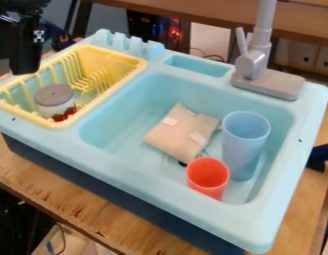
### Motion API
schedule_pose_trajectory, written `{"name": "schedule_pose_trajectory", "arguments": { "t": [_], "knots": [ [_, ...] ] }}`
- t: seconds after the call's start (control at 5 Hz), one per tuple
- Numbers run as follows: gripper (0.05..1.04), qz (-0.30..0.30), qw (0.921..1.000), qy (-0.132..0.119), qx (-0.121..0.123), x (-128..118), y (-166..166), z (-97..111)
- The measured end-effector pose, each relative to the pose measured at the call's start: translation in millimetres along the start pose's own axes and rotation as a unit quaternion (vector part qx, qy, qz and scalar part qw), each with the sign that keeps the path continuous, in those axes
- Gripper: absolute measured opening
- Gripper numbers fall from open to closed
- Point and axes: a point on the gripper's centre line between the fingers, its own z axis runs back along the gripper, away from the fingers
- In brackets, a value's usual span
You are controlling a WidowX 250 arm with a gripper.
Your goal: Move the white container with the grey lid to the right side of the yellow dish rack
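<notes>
The gripper (25,67) looks to be between grasps; I can't tell how its jaws stand. Below them, the jar (54,101) sits in the rack (26,115); taking it would call for lowering.

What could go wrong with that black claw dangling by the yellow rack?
Moving lower, the gripper might bump the yellow rack. A careless grab for the grey-lidded container could disturb the strawberries beside it. In the sink, a nudge might topple the tall blue cup onto the red cup.

Blue toy sink (136,175) on wooden table (80,206).
</notes>
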Motion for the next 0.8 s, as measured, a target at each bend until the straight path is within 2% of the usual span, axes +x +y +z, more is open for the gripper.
{"name": "schedule_pose_trajectory", "arguments": {
  "t": [0.4,0.6,0.8],
  "knots": [
    [1.000,-0.008,0.9996,0.023,-0.014,-3,-6,-18],
    [1.000,-0.024,0.9993,0.026,-0.012,-7,-17,-27],
    [1.000,-0.034,0.9981,0.046,-0.023,-14,-26,-43]
  ]
}}
